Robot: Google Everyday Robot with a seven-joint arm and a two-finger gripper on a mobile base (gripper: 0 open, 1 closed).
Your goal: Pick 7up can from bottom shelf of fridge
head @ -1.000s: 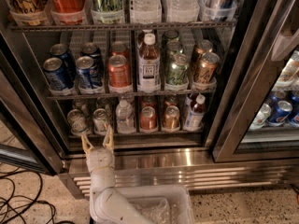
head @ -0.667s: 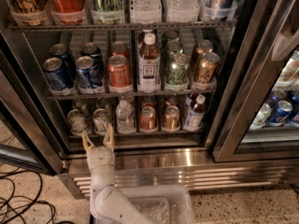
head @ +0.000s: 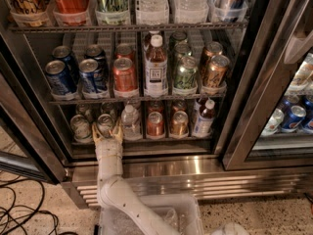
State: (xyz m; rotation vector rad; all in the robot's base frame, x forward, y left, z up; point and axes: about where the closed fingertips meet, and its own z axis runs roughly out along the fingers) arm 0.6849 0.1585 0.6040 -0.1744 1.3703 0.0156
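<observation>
The fridge (head: 195,168) stands open, its dark-framed glass door to the left. On the bottom shelf (head: 142,140) two pale silver-topped cans stand at the left. I take the 7up can (head: 105,124) to be the right one of the pair. My gripper (head: 106,131) reaches up from below on its white arm. It is open, with one finger on each side of that can's lower front. The other pale can (head: 79,127) stands just left of it.
On the bottom shelf, right of the 7up can, stand a water bottle (head: 130,122), two copper cans (head: 155,123) and a tea bottle (head: 203,118). The middle shelf holds blue, red and green cans. A ribbed steel grille (head: 205,186) and cables (head: 24,214) lie below.
My gripper has moved forward to the front of the bottom shelf, and its fingers now flank the 7up can.
</observation>
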